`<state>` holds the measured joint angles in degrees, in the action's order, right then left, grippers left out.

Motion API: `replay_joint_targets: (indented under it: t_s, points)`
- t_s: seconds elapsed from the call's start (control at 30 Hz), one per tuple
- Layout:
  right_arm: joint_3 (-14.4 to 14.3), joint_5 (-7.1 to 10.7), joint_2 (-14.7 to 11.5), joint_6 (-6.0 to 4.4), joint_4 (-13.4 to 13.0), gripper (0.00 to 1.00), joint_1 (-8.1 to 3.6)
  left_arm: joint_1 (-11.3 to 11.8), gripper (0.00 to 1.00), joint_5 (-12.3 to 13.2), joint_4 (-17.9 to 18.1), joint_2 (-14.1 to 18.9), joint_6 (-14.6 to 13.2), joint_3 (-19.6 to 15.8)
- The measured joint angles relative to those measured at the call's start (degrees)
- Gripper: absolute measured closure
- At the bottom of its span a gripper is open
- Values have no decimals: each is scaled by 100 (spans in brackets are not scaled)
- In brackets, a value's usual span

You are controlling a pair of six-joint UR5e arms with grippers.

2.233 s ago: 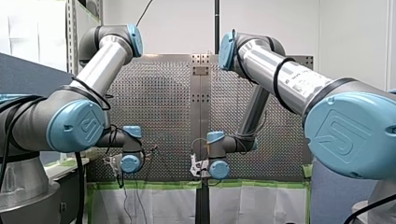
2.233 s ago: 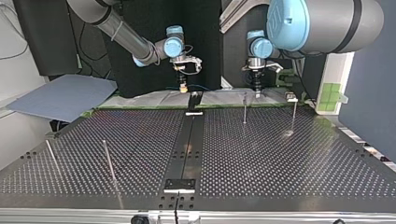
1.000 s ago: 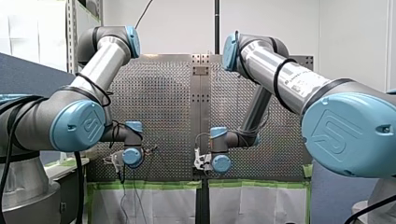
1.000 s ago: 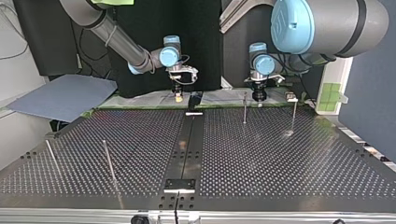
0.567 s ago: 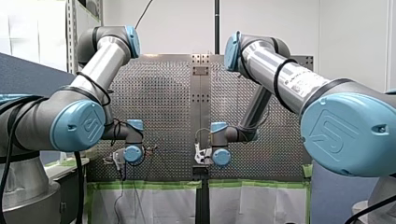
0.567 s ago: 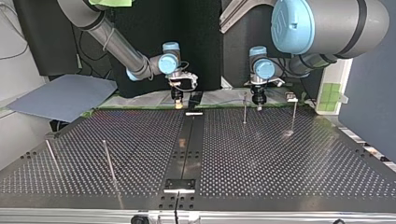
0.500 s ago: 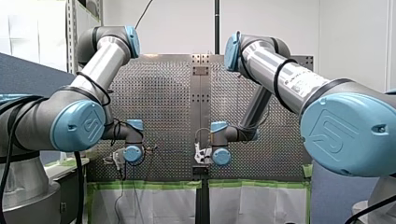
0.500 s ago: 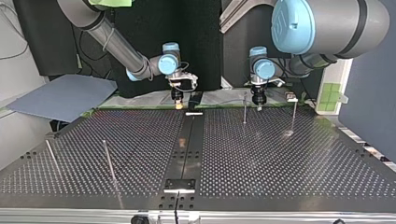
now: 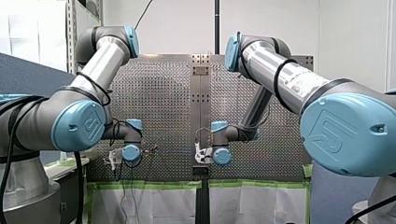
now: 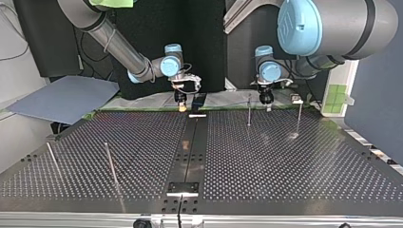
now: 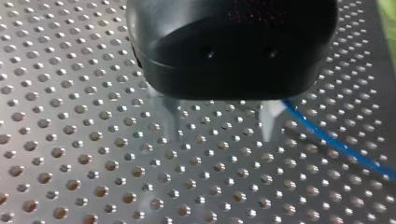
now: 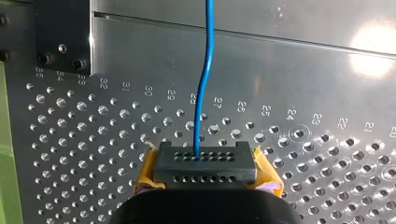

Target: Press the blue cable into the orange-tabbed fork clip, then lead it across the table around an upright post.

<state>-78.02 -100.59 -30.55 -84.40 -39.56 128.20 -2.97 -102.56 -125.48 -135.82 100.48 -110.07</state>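
Right wrist view: your right end effector [image 12: 204, 163] is clenched on the blue cable [image 12: 205, 84]; left wrist view: your left end effector [image 11: 219, 126] hangs released above the table [image 11: 93, 163], cable just beside it.

My left pincer [image 11: 219, 135] hangs low with metal fingers [image 11: 169, 119] spread, while my right pincer [image 12: 208, 161] grips the blue cable [image 12: 205, 79].

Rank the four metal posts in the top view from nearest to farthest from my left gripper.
1. Middle post, right beside my left gripper, toward the view's centre.
2. Right post, at the view's right, a little closer to the camera.
3. Near-left post, in the front left area.
4. Far-left post, by the table's left edge.
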Motion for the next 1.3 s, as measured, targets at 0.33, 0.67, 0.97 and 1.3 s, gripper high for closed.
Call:
replay_joint_targets:
  t_s: [0.33,0.67,0.97,1.3]
  points:
    - [0,4,1,-17,26,100,-1,15,0,344,-304,5,28,-201]
    - [1,37,0,-37,26,100,-1,20,0,812,-238,17,78,-615]
    - [-1,75,1,-46,26,100,-1,29,0,1221,-53,228,103,-903]
    - [0,97,1,-62,33,100,-1,-56,0,1301,-209,740,107,-1211]
